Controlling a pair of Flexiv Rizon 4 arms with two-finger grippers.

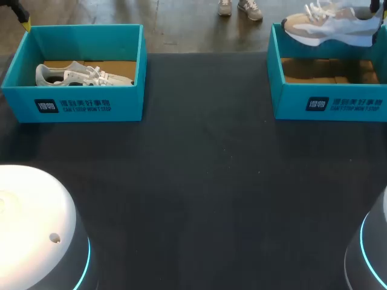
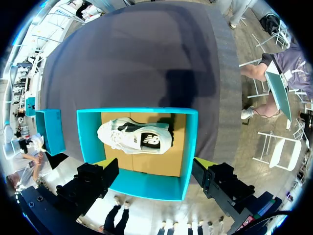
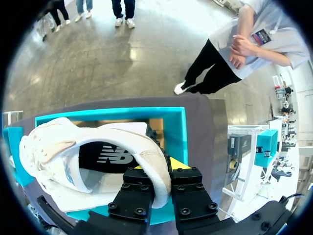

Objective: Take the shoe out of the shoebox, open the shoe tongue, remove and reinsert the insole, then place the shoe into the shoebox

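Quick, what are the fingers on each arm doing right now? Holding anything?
Left gripper: fingers open, holding nothing.
Right gripper: fingers shut on the shoe, at its heel.

The dark table [image 1: 199, 181] bore two open teal boxes well apart along its far edge: the left box [image 1: 84, 107] and the right box [image 1: 338, 106]
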